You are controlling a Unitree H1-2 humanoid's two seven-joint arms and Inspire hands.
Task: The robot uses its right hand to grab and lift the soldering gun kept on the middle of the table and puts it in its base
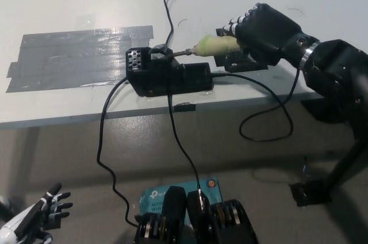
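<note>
a white table point(69, 2) is seen from above, with a grey floor below its near edge. a wide patch of grey tape point(75, 57) is stuck to the tabletop, well off to the left of the right hand point(261, 28). the black base point(167, 74) sits near the table's front edge, just left of and slightly nearer than that hand; black cables point(178, 140) run from it over the edge and down to the floor, and another loops below the black forearm. the right hand is closed around the pale yellow handle of the soldering gun point(210, 45), which is held roughly level, its metal tip pointing left away from the hand and reaching the holder on top of the base. the white left hand point(40, 212) is rested far below and to the left, at the lower corner, its fingers spread and holding nothing.
</note>
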